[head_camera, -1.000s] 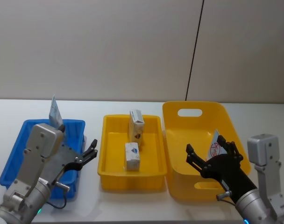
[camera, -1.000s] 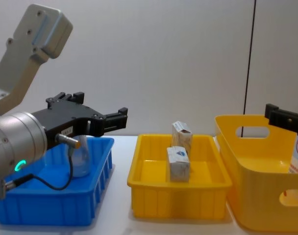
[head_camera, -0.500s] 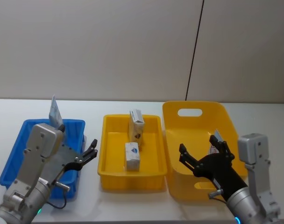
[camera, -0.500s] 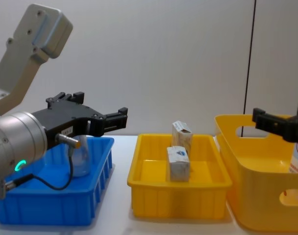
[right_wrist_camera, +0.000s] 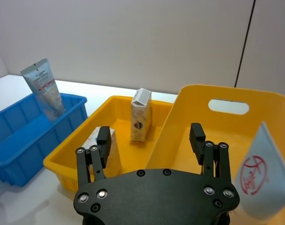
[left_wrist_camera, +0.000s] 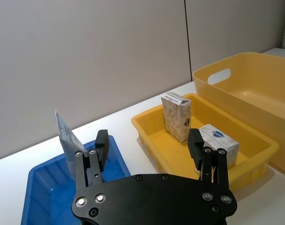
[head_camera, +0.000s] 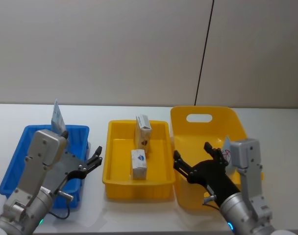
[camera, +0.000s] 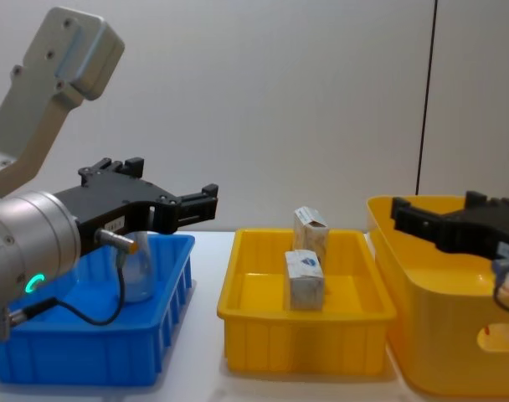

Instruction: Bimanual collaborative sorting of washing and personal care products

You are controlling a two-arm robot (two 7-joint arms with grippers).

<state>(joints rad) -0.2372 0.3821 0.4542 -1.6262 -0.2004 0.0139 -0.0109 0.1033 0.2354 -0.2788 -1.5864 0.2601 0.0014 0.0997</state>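
Observation:
Two small whitish cartons stand in the middle yellow tray (head_camera: pixel 114 183): one at the back (head_camera: pixel 143 129), one nearer (head_camera: pixel 138 164). A white tube (head_camera: pixel 57 117) leans in the blue bin (head_camera: pixel 16 166). Another tube with a red logo (right_wrist_camera: pixel 262 171) stands in the large yellow bin (head_camera: pixel 208 117). My left gripper (head_camera: pixel 94 155) hangs open at the blue bin's right side, holding nothing. Over the large bin's left wall my right gripper (head_camera: pixel 192 152) is open and empty. In the right wrist view its fingers (right_wrist_camera: pixel 103 136) frame both cartons (right_wrist_camera: pixel 141 115).
The three bins stand side by side on a white table (head_camera: pixel 266 117), with a grey wall close behind. A cable (camera: pixel 112 301) from my left wrist dangles over the blue bin. Bare table lies behind and in front of the bins.
My right gripper has swung left from the large bin's right side to its left wall, near the middle tray. The left arm and all products have stayed put.

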